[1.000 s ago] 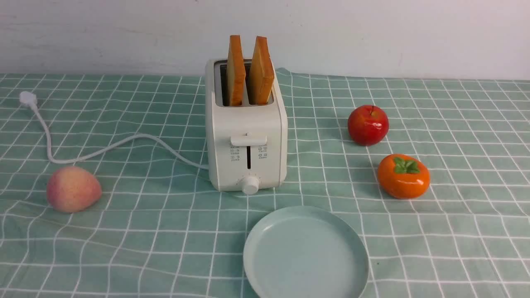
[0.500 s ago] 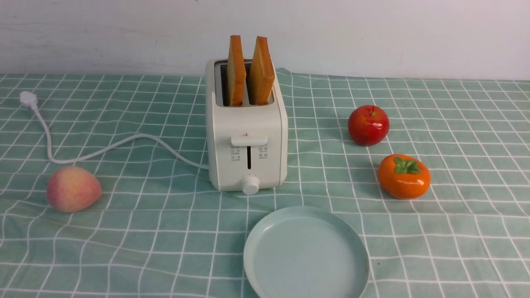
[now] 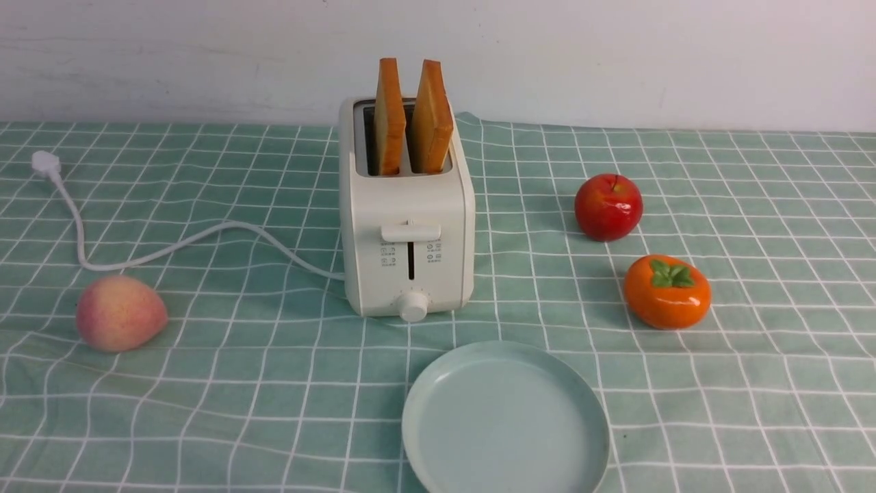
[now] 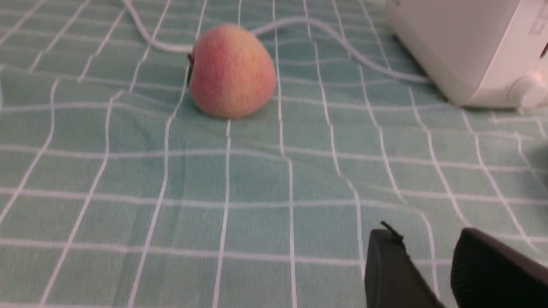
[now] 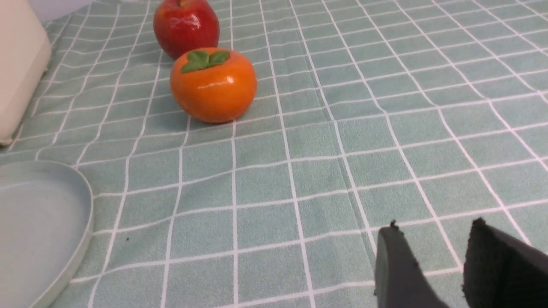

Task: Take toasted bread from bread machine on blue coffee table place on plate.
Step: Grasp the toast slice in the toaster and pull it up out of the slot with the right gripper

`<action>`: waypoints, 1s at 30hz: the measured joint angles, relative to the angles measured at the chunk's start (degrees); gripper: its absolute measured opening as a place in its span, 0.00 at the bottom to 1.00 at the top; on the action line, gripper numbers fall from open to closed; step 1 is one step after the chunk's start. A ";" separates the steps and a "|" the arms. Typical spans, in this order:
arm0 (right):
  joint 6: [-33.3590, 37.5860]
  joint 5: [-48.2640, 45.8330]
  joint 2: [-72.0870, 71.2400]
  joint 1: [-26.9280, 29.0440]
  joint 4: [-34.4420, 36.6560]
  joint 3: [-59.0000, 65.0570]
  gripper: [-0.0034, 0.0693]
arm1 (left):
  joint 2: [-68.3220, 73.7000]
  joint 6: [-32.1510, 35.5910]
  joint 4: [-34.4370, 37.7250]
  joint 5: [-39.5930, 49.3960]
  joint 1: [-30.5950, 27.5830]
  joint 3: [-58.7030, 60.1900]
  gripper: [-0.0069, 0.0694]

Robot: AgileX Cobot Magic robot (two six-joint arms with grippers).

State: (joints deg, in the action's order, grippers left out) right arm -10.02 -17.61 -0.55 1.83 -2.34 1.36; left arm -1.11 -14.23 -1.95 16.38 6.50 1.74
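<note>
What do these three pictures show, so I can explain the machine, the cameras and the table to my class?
This is a robot with two arms, each ending in a two-fingered gripper. The wide picture is taken from between the arms, looking forward; neither arm shows there. The other two come from cameras on the wrists. The left gripper and right gripper each show as two dark fingers standing apart, holding nothing. On the green checked table stands a white toaster with two slices of toast upright in its slots, its cord trailing left. An empty plate lies in front. A peach lies left; an apple and a persimmon right.
</note>
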 joint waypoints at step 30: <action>-16.82 40.57 5.82 0.00 2.92 -22.64 0.38 | 2.64 -15.38 12.31 -42.21 0.00 -18.85 0.40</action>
State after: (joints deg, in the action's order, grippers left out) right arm -26.84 22.96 5.27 1.83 0.57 -21.29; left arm 1.53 -29.61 10.36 -25.83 6.50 -17.10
